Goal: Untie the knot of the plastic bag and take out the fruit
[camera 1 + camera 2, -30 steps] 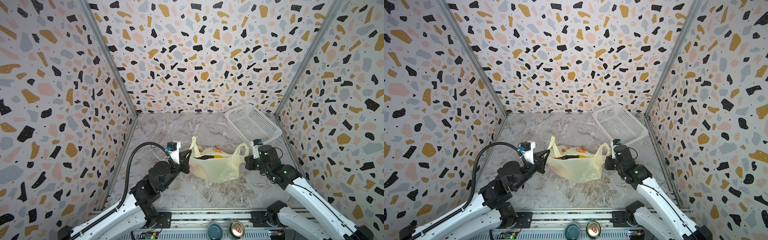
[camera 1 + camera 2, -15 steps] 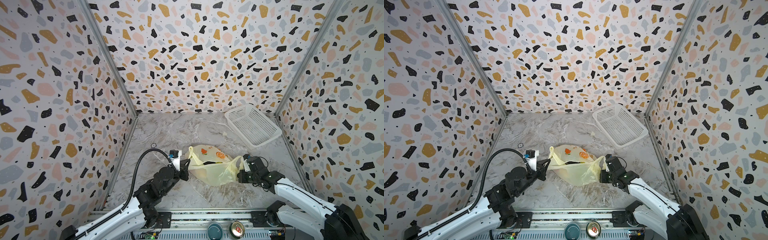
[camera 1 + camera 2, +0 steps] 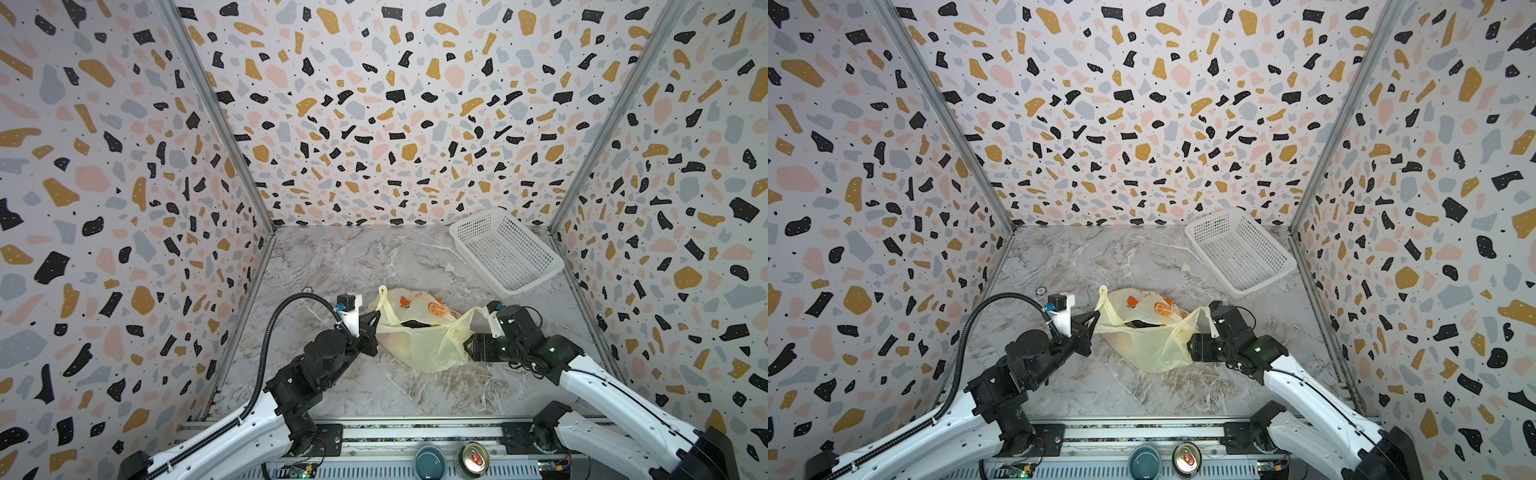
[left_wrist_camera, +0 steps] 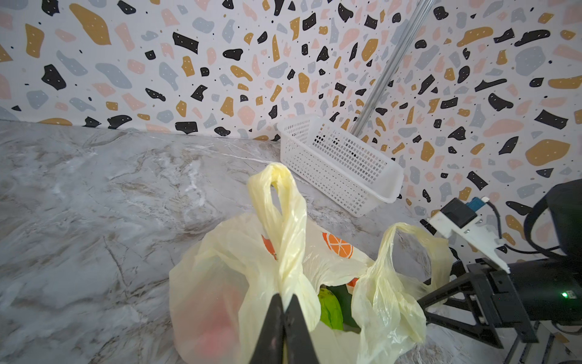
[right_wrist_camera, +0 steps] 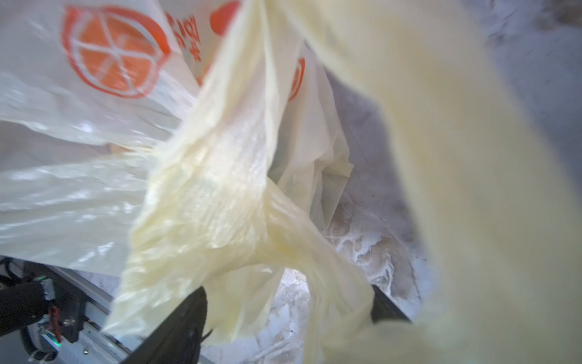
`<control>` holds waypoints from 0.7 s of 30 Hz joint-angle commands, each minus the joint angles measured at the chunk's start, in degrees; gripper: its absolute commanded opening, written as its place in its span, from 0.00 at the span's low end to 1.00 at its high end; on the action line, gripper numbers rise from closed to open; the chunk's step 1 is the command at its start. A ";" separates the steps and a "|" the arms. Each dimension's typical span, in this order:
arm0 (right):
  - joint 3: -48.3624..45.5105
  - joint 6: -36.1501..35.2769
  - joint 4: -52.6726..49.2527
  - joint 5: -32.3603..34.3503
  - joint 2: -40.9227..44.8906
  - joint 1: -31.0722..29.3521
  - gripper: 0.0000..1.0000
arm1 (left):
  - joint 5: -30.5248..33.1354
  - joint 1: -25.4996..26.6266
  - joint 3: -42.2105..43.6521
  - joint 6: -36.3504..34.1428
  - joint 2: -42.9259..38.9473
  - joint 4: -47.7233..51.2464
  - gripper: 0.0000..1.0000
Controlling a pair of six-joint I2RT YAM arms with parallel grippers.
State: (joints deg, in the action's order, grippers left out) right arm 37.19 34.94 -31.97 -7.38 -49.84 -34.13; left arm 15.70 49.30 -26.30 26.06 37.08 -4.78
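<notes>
While left fingers [image 4: 273, 327] clamp the plastic bag [image 4: 220, 283], right fingers [image 5: 179, 321] wide, bag between them.

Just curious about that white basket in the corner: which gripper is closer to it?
Right. The right gripper sits at the side of the plastic bag that faces the white basket. The left gripper pinches a handle on the bag's far side from it.

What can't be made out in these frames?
- Fruit: left wrist view shows only green pieces at the mouth; the plastic bag veils the rest, so no count.
- Right gripper: its tips show against the bag's side in both top views, but right wrist view is blurred plastic, so contact is unclear.
- Orange lettering: too blurred to read in the right wrist view.
</notes>
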 commanded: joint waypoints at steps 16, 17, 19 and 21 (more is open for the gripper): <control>29.98 -4.24 -12.10 -1.10 -3.53 -0.79 0.86 | -1.36 0.35 -4.82 -2.94 -0.87 -3.26 0.00; 29.92 -4.93 -10.00 -3.05 -4.96 -1.39 0.82 | -1.63 0.36 -4.81 -2.95 -0.87 -3.47 0.00; 28.99 -5.65 -5.86 -5.16 -7.70 -3.35 0.73 | -2.12 0.36 -4.68 -2.93 -1.41 -3.77 0.00; 28.07 -6.49 -1.74 -5.84 -11.00 -6.11 0.61 | -2.49 0.48 -4.54 -3.08 -2.30 -4.41 0.00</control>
State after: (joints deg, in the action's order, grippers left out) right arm 66.02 31.11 -39.31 -9.39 -56.90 -37.82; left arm 14.39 49.32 -29.78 24.01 36.29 -5.56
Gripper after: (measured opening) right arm 0.627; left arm 0.047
